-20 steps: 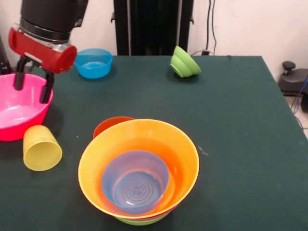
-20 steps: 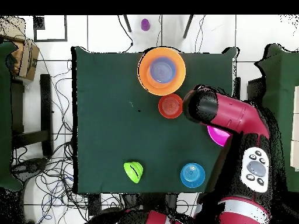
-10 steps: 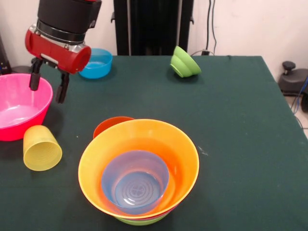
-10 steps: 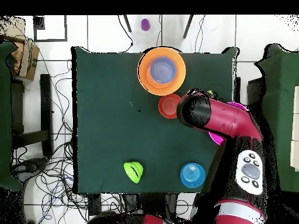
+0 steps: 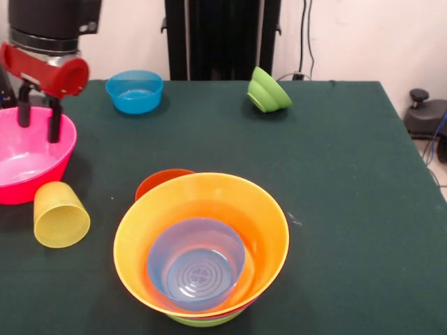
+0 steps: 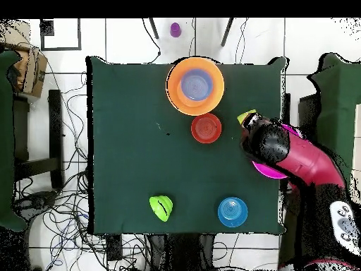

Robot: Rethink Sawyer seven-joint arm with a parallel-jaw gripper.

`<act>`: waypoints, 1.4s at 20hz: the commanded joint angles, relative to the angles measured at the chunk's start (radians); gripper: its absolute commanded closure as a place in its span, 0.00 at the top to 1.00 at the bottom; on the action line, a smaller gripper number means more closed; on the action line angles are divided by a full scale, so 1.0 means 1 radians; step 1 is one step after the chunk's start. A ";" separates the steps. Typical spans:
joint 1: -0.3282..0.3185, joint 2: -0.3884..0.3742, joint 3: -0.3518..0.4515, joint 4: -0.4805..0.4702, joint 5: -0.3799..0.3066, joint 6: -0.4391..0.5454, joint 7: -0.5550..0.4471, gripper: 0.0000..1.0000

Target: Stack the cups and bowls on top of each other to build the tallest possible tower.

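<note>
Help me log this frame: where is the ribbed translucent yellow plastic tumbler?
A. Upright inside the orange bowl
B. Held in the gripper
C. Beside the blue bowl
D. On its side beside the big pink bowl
D: the yellow tumbler lies tipped on the table, against the big pink bowl.

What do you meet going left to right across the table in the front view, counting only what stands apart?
pink bowl → yellow cup → blue bowl → tower → lime-green bowl. The gripper over the pink bowl and the red-orange bowl behind the tower are left out.
</note>
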 commanded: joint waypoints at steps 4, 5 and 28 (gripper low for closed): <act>-0.031 0.008 0.155 0.046 -0.057 0.097 -0.057 1.00; -0.007 0.016 0.128 0.015 -0.078 0.135 -0.070 1.00; -0.093 0.032 0.342 -0.085 -0.381 0.295 -0.362 1.00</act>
